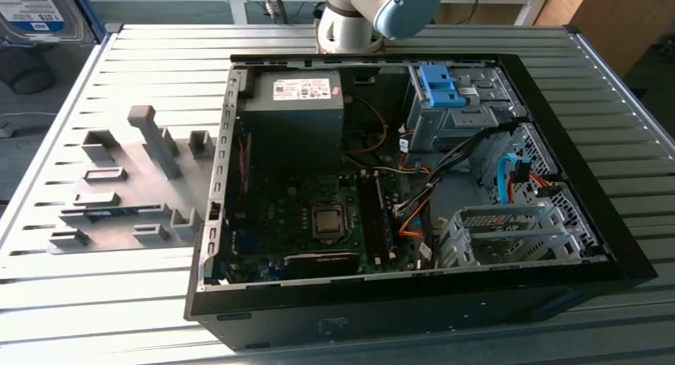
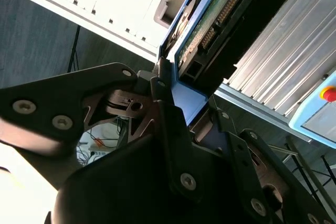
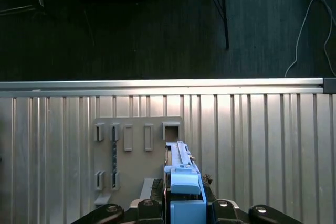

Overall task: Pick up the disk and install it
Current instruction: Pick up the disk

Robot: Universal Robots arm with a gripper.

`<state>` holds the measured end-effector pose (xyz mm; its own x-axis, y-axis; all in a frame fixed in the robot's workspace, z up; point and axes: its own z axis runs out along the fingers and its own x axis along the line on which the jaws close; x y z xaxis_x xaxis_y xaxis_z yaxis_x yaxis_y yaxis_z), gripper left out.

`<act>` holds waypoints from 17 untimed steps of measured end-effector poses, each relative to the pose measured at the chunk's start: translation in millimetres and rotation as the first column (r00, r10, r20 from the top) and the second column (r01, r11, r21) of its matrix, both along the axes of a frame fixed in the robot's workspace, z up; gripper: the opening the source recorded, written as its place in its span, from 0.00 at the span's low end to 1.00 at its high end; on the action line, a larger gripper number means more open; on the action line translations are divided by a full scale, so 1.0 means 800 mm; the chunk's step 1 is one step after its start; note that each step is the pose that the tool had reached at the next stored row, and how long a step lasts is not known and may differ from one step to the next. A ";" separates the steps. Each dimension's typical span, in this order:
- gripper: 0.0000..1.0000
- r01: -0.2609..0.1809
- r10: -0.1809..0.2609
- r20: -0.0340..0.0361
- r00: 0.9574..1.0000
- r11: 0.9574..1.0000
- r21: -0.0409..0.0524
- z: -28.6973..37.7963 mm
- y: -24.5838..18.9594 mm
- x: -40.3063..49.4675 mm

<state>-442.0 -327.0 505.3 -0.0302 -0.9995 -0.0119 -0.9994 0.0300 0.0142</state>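
Observation:
The disk (image 2: 215, 19) hangs in the air with its green circuit board showing in the second wrist view. My gripper (image 2: 178, 109) is shut on the blue carrier frame at its end. In the first wrist view the disk (image 3: 181, 179) stands edge-on between my gripper's (image 3: 184, 211) fingers, above the grey fixture plate (image 3: 131, 166) on the slatted table. In the exterior view the disk's white-and-blue label (image 1: 37, 13) shows at the far upper left, well away from the open computer case (image 1: 422, 310).
Inside the case a blue-framed drive bay (image 1: 441, 84) stands at the back and a metal drive cage (image 1: 507, 235) at the front right. The grey fixture (image 1: 126, 191) has several upright blocks. The arm's base (image 1: 359, 17) is behind the case. A pendant with a red button (image 2: 328, 94) lies nearby.

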 end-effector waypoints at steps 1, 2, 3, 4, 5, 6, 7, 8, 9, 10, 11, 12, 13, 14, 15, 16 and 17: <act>0.37 0.000 0.000 0.000 1.000 1.000 0.000 0.0004 0.0000 0.000; 0.37 0.000 0.000 0.000 1.000 1.000 0.000 0.0004 0.0000 0.000; 0.37 0.000 0.000 0.000 1.000 1.000 -0.001 0.0004 0.0000 0.000; 0.37 0.000 0.000 0.000 1.000 1.000 -0.001 0.0004 0.0000 0.000; 0.37 0.000 0.000 0.000 1.000 1.000 -0.001 0.0004 0.0000 0.000; 0.37 0.000 0.000 0.000 1.000 1.000 -0.001 0.0005 0.0000 0.000; 0.37 0.000 0.000 0.000 1.000 1.000 -0.001 0.0006 -0.0003 0.000; 0.37 0.000 0.000 0.000 1.000 1.000 -0.001 0.0006 -0.0013 0.000; 0.37 0.000 0.000 0.000 1.000 1.000 -0.001 0.0005 -0.0028 0.000; 0.37 0.000 0.000 0.000 1.000 1.000 -0.001 0.0005 -0.0043 0.000; 0.37 0.000 0.000 0.000 1.000 1.000 -0.001 0.0005 -0.0057 0.000; 0.37 0.000 0.000 0.000 1.000 1.000 -0.001 0.0006 -0.0073 0.000; 0.37 0.000 0.000 0.000 1.000 1.000 -0.001 0.0005 -0.0091 0.000; 0.37 0.000 0.000 0.000 1.000 1.000 -0.001 0.0005 -0.0111 0.000; 0.37 0.000 0.000 0.000 1.000 1.000 -0.001 0.0005 -0.0128 0.000; 0.37 0.000 0.000 0.000 1.000 1.000 -0.001 0.0005 -0.0144 0.000; 0.37 0.000 0.000 0.000 1.000 1.000 -0.001 0.0005 -0.0160 0.000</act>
<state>-442.0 -339.8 505.7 -0.0301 -0.9995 -0.0111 -0.9995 0.0300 0.0141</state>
